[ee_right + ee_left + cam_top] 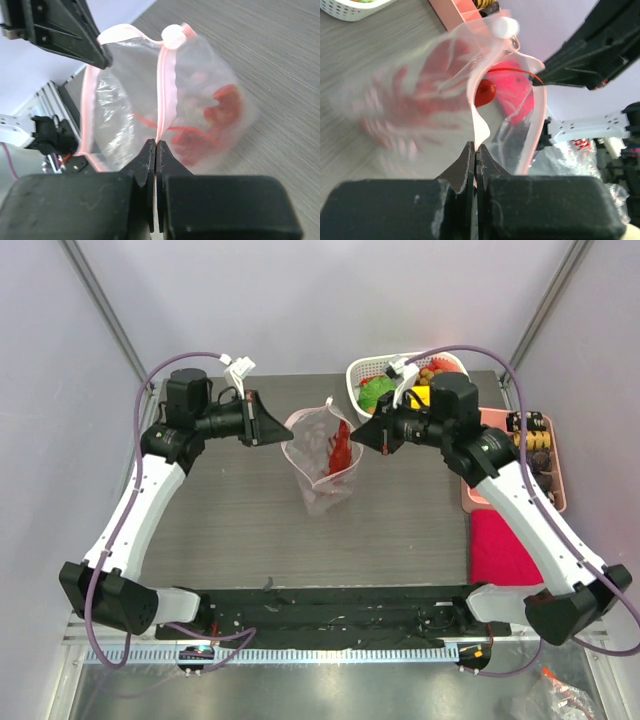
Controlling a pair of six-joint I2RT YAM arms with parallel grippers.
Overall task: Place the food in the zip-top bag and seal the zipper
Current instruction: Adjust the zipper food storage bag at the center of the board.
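Mid-table (pixel 250 530): left pincer (pixel 475 150) is pressed together, pinching the zipper (pixel 162 85) strip on one side of the zip-top bag (pixel 320 465) mouth. Right pincer (pixel 155 147) pinches the opposite side, so the mouth is held open between them. A red toy shellfish is inside the bag. Further back, right of the bag: white lattice basket (pixel 370 368) holding green fruit (pixel 377 390) and other toy food. Pink tray (pixel 555 475) at the right edge.
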